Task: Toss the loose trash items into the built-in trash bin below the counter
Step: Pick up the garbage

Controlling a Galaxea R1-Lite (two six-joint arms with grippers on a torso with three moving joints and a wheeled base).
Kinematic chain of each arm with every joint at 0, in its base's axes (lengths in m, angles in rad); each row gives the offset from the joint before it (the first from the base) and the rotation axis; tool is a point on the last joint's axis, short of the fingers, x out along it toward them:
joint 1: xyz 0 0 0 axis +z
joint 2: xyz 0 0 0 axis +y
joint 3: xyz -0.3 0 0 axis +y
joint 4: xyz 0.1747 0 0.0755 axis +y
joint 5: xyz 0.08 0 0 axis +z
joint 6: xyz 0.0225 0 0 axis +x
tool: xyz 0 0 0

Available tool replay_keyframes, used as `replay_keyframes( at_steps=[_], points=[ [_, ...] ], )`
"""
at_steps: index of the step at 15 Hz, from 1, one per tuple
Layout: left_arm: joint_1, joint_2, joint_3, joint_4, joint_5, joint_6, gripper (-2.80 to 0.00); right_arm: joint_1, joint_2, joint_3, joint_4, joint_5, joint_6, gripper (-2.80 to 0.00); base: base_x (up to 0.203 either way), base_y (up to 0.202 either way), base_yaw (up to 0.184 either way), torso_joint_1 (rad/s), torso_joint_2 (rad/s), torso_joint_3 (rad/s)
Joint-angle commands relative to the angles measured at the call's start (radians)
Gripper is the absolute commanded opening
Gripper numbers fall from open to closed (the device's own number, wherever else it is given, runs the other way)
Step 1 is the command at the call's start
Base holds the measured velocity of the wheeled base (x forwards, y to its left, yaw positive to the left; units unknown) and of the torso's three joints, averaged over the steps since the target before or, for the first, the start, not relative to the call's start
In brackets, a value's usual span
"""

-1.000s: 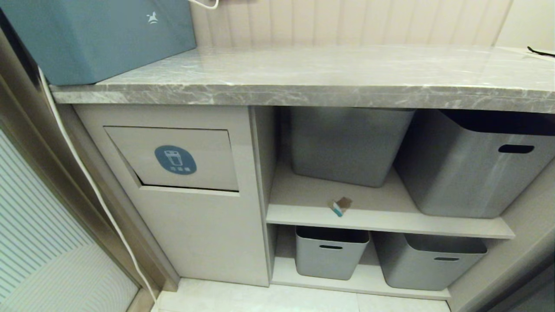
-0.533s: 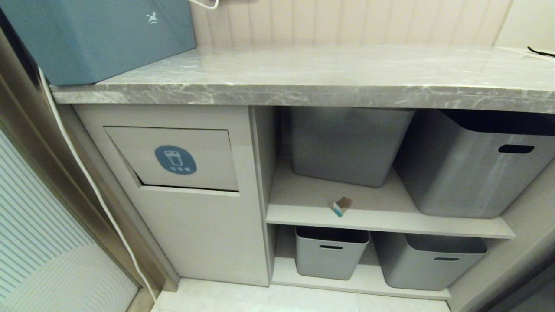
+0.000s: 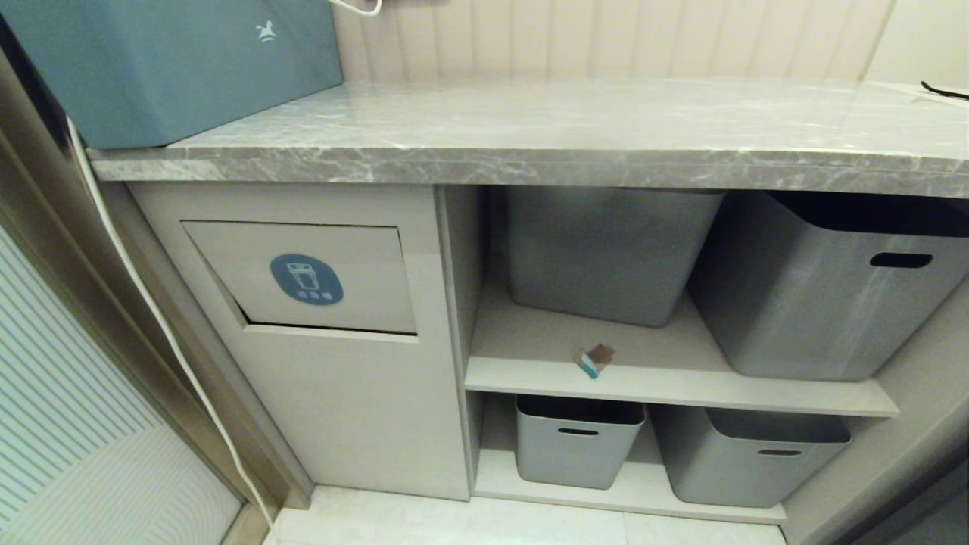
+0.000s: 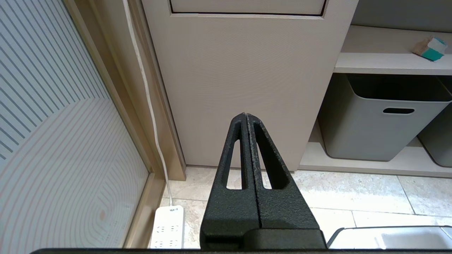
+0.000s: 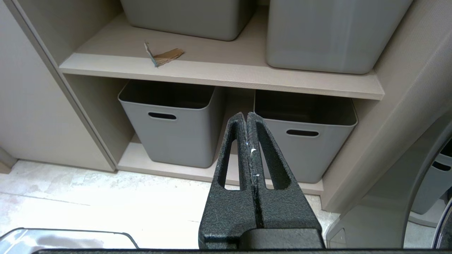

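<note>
Both sets of jaws pressed together, empty, low before the cabinet.

The left gripper [image 4: 245, 114] had its black, rough-textured jaws closed tip to tip, facing the plain beige panel under the built-in trash bin [image 3: 303, 276], whose rectangular flap with a blue oval sticker sat shut. The right gripper [image 5: 246, 113] had its jaws shut too, facing two open grey tubs [image 5: 169, 121] on the bottom shelf; their dark insides showed nothing. In the head view, one small torn brown cardboard scrap [image 3: 594, 359] with a teal edge lay near the middle shelf's [image 3: 666, 390] front lip, at about 3 o'clock from the flap, before two larger smooth grey tubs [image 3: 606, 253]. Above ran the grey veined marble surface [image 3: 530, 163], with a teal box [image 3: 166, 60] at its 9 o'clock end.
</note>
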Motion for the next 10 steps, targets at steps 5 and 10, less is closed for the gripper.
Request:
replay_keyframes(
  at_steps=[5, 10],
  points=[
    [0.000, -0.002, -0.002, 0.001, 0.001, 0.001, -2.80, 0.000, -0.002, 0.000, 0.000, 0.001, -0.002, -2.80, 0.000, 0.000, 0.000, 0.003, 0.00, -0.104],
    [0.000, -0.002, -0.002, -0.001, 0.003, -0.001, -2.80, 0.000, -0.002, 0.000, 0.000, 0.001, -0.007, -2.80, 0.000, 0.000, 0.000, 0.002, 0.00, -0.194]
  ],
)
